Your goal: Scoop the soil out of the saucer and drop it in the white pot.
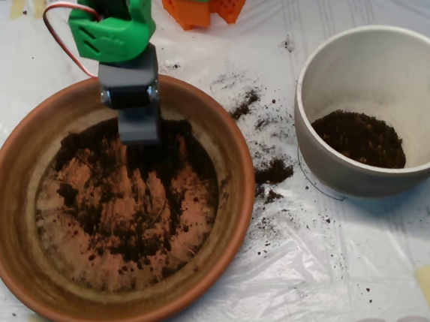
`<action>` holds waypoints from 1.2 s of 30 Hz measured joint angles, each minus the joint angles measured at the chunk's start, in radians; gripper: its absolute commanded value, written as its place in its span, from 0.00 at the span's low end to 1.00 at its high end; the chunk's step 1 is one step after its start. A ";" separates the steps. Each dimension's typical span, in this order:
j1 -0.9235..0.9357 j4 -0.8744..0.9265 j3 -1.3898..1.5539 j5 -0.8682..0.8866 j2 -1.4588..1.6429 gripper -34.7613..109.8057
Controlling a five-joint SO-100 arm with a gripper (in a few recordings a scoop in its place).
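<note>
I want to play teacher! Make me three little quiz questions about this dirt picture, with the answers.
1. True or false: the round off-white ceramic pot is empty.
2. Where is the grey scoop tool? A) over the wide terracotta saucer B) over the pot C) on the plastic sheet
3. Fill in: spilled dark crumbly soil lies on the sheet between the saucer and the ____.

Key: 1 false, soil sits inside it; 2 A; 3 pot.

Single fixed overhead camera, facing straight down, close in; saucer (pixel 10 224) fills left, white pot (pixel 328 166) cut at right edge
</note>
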 measured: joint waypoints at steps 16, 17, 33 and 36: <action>-0.291 0.311 -0.462 0.155 0.121 0.24; -0.316 0.339 -0.517 0.166 0.094 0.24; -0.752 0.620 -1.118 0.127 -0.313 0.24; -0.798 0.617 -1.118 0.094 -0.316 0.24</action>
